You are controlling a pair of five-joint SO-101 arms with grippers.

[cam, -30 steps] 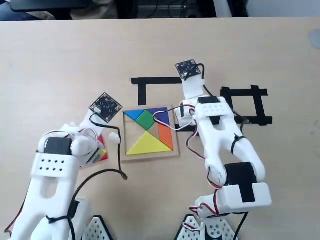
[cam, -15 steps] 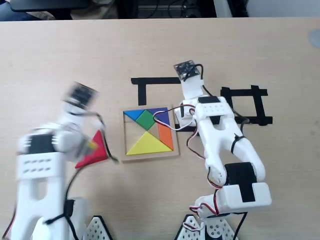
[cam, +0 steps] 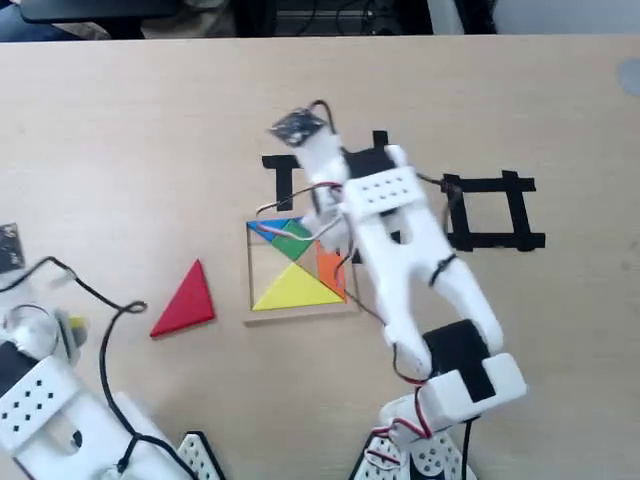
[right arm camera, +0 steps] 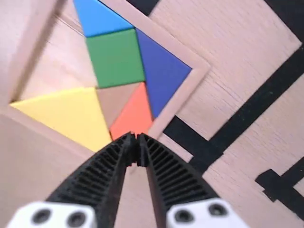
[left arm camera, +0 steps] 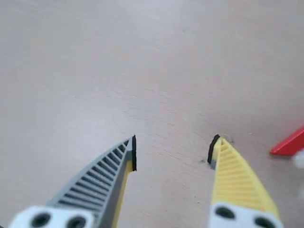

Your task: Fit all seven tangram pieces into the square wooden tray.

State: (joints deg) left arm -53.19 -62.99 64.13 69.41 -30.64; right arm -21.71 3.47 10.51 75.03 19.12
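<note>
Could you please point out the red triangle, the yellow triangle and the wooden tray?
red triangle [cam: 187, 300], high view, middle of its top face.
yellow triangle [right arm camera: 69, 111], right wrist view, middle of its face.
wooden tray [cam: 300, 313], high view, its near rim.

Two white plastic arms, L arm [cam: 40, 400] & R arm [cam: 400, 250]: black servo blocks [cam: 455, 350], looping black, red & white cables [cam: 110, 305], a small black circuit board [cam: 297, 125] at each wrist. L jaws ribbed, one grey, one yellow, black-tipped; R jaws ribbed black. White mounts w/ dark screw holes.
</note>
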